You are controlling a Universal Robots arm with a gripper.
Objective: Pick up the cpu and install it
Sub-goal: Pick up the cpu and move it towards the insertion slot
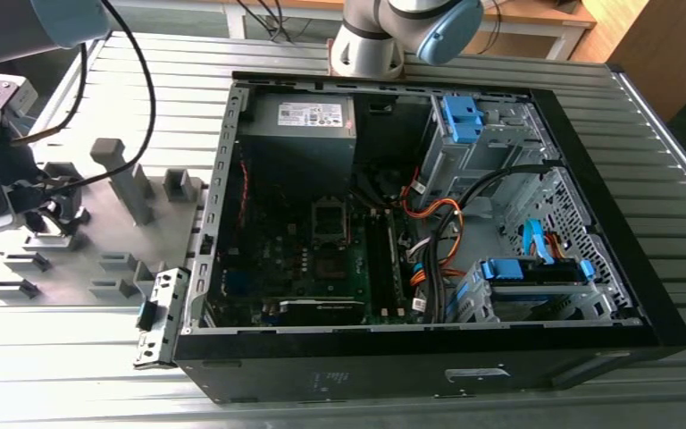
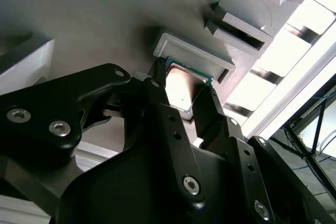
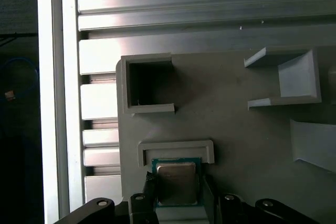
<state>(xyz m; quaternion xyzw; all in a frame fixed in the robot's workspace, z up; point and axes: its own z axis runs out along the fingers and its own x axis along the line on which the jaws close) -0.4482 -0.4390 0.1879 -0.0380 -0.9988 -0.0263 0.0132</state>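
Task progress: early. The pick-up is in hand and no install has begun.
Done so far: the claw (image 2: pixel 182 95) is down at the chip and set around it.
Left to do: lifting the chip well clear, carrying it over and seating it on the motherboard (image 1: pixel 307 268).
Cpu location: in both wrist views the cpu (image 3: pixel 177 182) is flat, at the grey fixture plate (image 3: pixel 236 145). One of its edges is just beside a shallow U-shaped stop (image 3: pixel 176 146).
Plate location: in the exterior view it sits on the slatted table (image 1: pixel 355 393), at nine o'clock of the open computer case (image 1: pixel 629 259).
Claw location: in the exterior view it is over the plate's far nine o'clock side, well apart from the case.
Claw opening: narrow, about the width of the chip.
Claw contact: the dark fingers (image 2: pixel 157 85) meet two opposite edges of the cpu, so I judge it gripped.
Lift: I cannot tell whether the chip is off the plate yet.
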